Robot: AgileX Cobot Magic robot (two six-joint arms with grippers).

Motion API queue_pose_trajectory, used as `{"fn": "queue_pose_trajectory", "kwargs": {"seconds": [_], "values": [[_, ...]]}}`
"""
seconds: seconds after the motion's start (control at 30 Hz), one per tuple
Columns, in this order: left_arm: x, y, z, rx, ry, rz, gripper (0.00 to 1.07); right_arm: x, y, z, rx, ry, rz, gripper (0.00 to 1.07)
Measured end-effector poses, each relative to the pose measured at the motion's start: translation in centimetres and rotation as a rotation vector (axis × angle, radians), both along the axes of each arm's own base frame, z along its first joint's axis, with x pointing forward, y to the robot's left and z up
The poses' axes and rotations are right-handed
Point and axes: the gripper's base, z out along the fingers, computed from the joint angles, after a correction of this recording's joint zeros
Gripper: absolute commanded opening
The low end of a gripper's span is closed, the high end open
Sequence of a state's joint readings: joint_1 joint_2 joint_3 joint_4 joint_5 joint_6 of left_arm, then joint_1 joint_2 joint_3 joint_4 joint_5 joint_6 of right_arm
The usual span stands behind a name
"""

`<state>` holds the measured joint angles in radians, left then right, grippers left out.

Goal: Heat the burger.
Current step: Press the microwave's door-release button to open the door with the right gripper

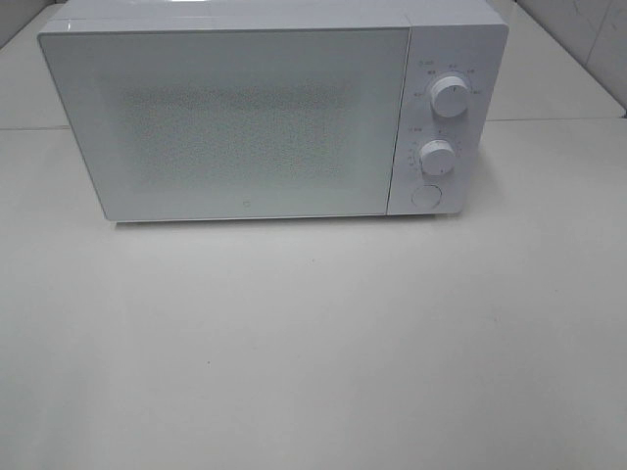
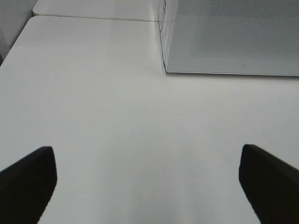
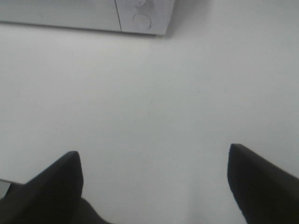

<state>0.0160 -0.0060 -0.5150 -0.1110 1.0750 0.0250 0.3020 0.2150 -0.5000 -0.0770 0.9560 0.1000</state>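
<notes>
- While the white microwave oven [image 1: 245,117] stands toward the far side of the white table [image 1: 294,343], we see its door [image 1: 235,59] shut flat against the body. The speckled window in the door gives us no view of the inside.
- On the control panel to the right of the door we count an upper knob [image 1: 449,97], a lower knob [image 1: 437,157] beneath it, and a round button [image 1: 425,196] at the bottom.
- We cannot tell where the burger is: none of the three views shows it.
- In the left wrist view, the left gripper [image 2: 145,158] is over the table with its two dark fingers [image 2: 28,182] spread wide. Only bare table top lies between them, and they pinch nothing. The front left corner of the oven sits ahead of it, well apart from the fingers.
- In the right wrist view, the right gripper [image 3: 153,154] is likewise spread, its dark fingers [image 3: 261,182] apart with plain table between them and nothing in their grasp. Ahead of it we make out the oven's lower right corner with the round button, well clear of the fingers.
- A thin seam [image 1: 549,120] crosses the table top beside the oven, and a tiled wall [image 1: 588,29] shows at the far right corner of the high view.
</notes>
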Motion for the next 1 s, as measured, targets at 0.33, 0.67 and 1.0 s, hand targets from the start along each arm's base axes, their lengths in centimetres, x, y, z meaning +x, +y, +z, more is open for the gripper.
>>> {"fn": "queue_pose_trajectory", "kwargs": {"seconds": [0.33,0.67,1.0], "values": [[0.0,0.0,0.0,0.000,0.000,0.000,0.98,-2.9,-0.9,0.2,0.043,-0.182,-0.138,0.76],[0.0,0.0,0.0,0.000,0.000,0.000,0.98,-3.4,-0.9,0.1,0.038,-0.208,-0.225,0.76],[0.0,0.0,0.0,0.000,0.000,0.000,0.98,-3.4,-0.9,0.1,0.038,-0.208,-0.228,0.76]]}}
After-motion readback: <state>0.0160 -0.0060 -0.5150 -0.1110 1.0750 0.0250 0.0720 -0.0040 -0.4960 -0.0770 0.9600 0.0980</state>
